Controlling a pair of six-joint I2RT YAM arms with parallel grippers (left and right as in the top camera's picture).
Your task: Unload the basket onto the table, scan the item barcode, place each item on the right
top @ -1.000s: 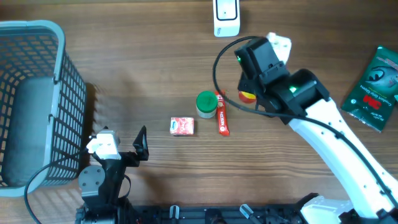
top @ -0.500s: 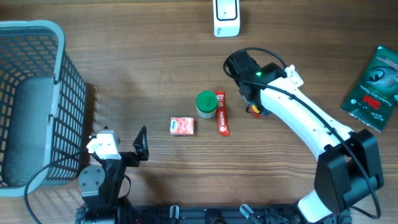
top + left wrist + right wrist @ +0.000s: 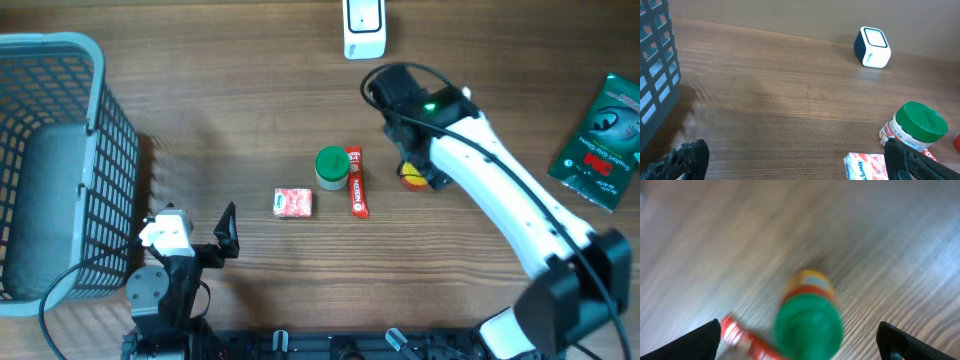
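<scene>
Item (image 3: 408, 178) half hidden, blurred

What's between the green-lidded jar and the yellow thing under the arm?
A red bar, nearer the jar than the yellow thing; the overhead view shows it.

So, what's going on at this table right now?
The right gripper hangs over the middle of the table, jaws wide, holding nothing; its blurred view shows a small yellow and red item that lies under that arm. The left gripper rests open near the basket. The scanner stands at the far edge.
</scene>
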